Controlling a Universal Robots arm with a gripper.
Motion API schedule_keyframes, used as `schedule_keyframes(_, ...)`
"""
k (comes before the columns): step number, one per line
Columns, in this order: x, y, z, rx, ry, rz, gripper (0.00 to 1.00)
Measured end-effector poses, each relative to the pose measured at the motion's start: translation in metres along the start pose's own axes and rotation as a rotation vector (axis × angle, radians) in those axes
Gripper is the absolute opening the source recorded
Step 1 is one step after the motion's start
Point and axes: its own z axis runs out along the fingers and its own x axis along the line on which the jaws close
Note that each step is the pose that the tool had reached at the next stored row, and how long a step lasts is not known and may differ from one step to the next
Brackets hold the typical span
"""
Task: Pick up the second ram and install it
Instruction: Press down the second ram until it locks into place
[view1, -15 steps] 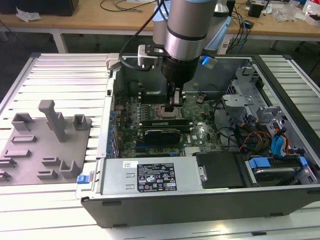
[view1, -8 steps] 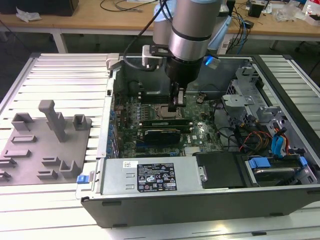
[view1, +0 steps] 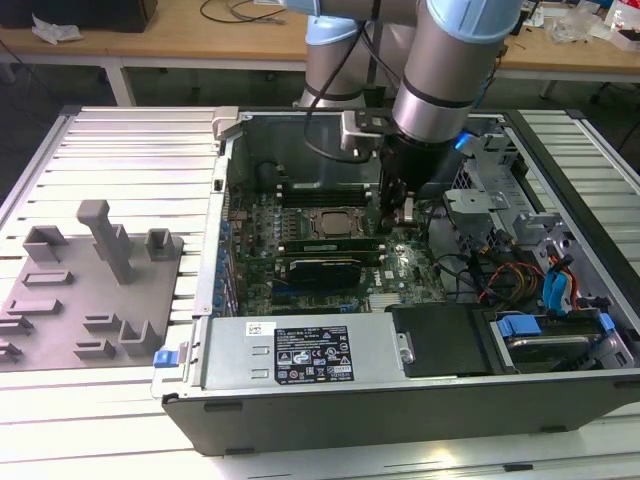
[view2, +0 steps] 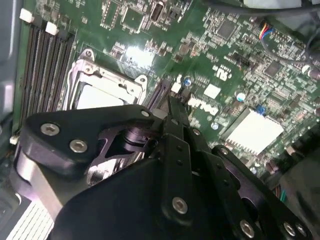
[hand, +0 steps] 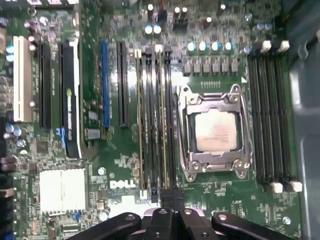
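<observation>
Nearest the exterior view, the computer case (view1: 300, 400) lies open on its side, with a grey holder block (view1: 90, 290) well apart on the exterior view's left. The arm reaches down into the case. Its gripper (view1: 395, 222) stands over the circuit board, just beside the processor socket (view1: 328, 222) and above the black expansion card (view1: 320, 268).

Second wrist view: the gripper (view2: 174, 102) has its fingers drawn together to a point, and nothing is seen between them. The tip sits over the end of a dark slot next to the processor socket (view2: 100, 92).

First wrist view: the gripper (hand: 167, 192) meets the near end of the slot bank beside the processor socket (hand: 215, 132). The second ram (hand: 165, 125) appears edge-on as a thin pale line, upright in the second slot from the socket. A similar stick (hand: 140, 125) stands two slots away. The empty slots (hand: 270, 115) lie on the socket's far side.

Step in hand, as judged: seating, not picking up. The stick is already in its slot and the closed tip bears on one end. Full seating calls for straight downward pressure along the slot. Whether the end latches have caught cannot be told.
</observation>
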Motion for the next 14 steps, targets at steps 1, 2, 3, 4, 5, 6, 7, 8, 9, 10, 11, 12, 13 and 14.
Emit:
schedule_keyframes(1, 0.0000, -0.0001, 0.0020, 0.0000, 0.0000, 0.000, 0.11)
schedule_keyframes(2, -0.0001, 0.0003, 0.0033, -0.0001, 0.0000, 0.000, 0.11)
schedule_keyframes(3, 0.0000, 0.0009, 0.0048, 0.0000, 0.0001, 0.000, 0.11)
schedule_keyframes(4, 0.0000, 0.0015, 0.0067, -0.0001, 0.0001, 0.000, 0.11)
schedule_keyframes(5, 0.0001, 0.0021, 0.0091, -0.0001, 0.0000, 0.000, 0.11)
schedule_keyframes(6, 0.0002, 0.0021, 0.0123, -0.0001, -0.0001, 0.000, 0.11)
schedule_keyframes(7, 0.0003, 0.0020, 0.0135, -0.0001, 0.0004, 0.000, 0.11)
schedule_keyframes(8, 0.0003, 0.0019, 0.0145, 0.0000, 0.0007, 0.000, 0.11)
schedule_keyframes(9, 0.0004, 0.0019, 0.0164, -0.0002, 0.0006, 0.000, 0.11)
schedule_keyframes(10, 0.0005, 0.0019, 0.0168, -0.0002, 0.0002, 0.000, 0.11)
schedule_keyframes(11, 0.0006, 0.0019, 0.0170, -0.0002, -0.0003, 0.000, 0.11)
schedule_keyframes(12, 0.0003, 0.0028, 0.0128, 0.0024, -0.0026, 0.000, 0.11)
schedule_keyframes(13, 0.0006, 0.0072, 0.0096, 0.0075, -0.0012, 0.000, 0.11)
schedule_keyframes(14, 0.0009, 0.0115, 0.0099, 0.0095, -0.0011, -0.001, 0.11)
